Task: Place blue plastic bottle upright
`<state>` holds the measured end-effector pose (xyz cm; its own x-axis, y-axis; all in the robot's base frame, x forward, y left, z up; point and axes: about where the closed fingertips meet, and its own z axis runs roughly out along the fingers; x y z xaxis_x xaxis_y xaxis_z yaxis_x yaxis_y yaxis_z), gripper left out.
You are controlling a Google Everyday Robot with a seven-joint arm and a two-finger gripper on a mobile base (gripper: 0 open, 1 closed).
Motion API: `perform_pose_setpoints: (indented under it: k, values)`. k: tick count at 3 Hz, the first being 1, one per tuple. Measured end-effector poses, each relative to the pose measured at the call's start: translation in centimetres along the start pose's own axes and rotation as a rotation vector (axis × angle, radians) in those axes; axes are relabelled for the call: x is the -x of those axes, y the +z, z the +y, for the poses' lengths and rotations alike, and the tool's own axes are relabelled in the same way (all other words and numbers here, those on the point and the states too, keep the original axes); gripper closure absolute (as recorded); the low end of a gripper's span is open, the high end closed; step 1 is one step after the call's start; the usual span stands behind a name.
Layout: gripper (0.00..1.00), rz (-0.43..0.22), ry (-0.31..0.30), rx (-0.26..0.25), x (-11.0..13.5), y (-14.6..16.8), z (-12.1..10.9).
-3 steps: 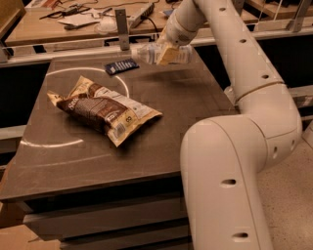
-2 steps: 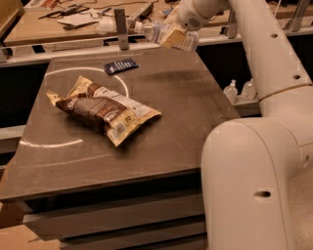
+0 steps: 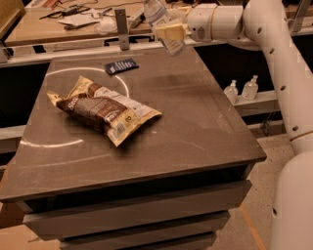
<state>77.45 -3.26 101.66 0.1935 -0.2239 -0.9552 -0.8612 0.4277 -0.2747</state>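
The blue plastic bottle (image 3: 156,12) is a clear pale plastic bottle with a white label. It hangs in the air over the far edge of the dark table (image 3: 195,127), tilted, with its upper end leaning to the left. My gripper (image 3: 170,32) reaches in from the right on the white arm (image 3: 220,22) and is shut around the bottle's middle. Its yellowish pads (image 3: 172,30) cover part of the label. The bottle's top reaches the upper edge of the view.
A brown and cream snack bag (image 3: 105,110) lies on the table's left half. A flat dark-blue packet (image 3: 121,66) lies near the far edge. A grey post (image 3: 121,22) stands behind it. Two tiny pump bottles (image 3: 240,89) stand on a ledge at the right.
The gripper has lifted the bottle from just above the table's far edge to higher up, and the bottle has turned from nearly lying to steeply tilted.
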Motion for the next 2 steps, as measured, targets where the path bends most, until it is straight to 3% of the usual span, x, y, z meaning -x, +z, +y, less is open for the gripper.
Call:
perform_pose_setpoints:
  k: [1,2]
  values:
    - [1.0,-0.125,0.016,0.017,0.4,0.4,1.5]
    - [1.0,-0.153,0.063,0.039,-1.2,0.2,3.4]
